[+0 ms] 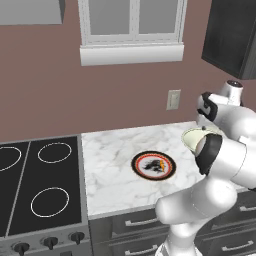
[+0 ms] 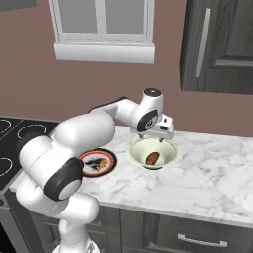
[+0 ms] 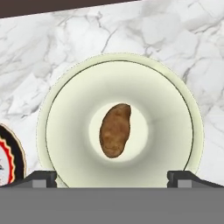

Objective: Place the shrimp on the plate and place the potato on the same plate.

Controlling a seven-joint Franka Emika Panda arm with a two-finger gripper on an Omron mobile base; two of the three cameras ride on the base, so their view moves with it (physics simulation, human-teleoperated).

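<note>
The potato (image 3: 115, 130), a brown oval lump, lies in the bottom of a pale cream bowl (image 3: 65, 109) on the marble counter. My gripper (image 3: 113, 177) hangs straight above the bowl, open wide, with nothing between its fingertips (image 3: 41, 177). From the right base view, the gripper (image 2: 157, 137) sits just over the bowl (image 2: 140, 153) with the potato (image 2: 152, 158) below it. The plate (image 1: 153, 165) with its orange-red ring lies flat to the left of the bowl; its edge (image 3: 9, 157) shows in the hand view. The shrimp is the small orange shape on the plate.
A black stove top (image 1: 40, 185) borders the counter on the left. A window sill (image 1: 131, 54) and a wall outlet (image 1: 173, 99) are on the back wall, with a dark upper cabinet (image 2: 217, 44) to the right. My own arm (image 1: 220, 165) blocks part of the bowl (image 1: 191, 136).
</note>
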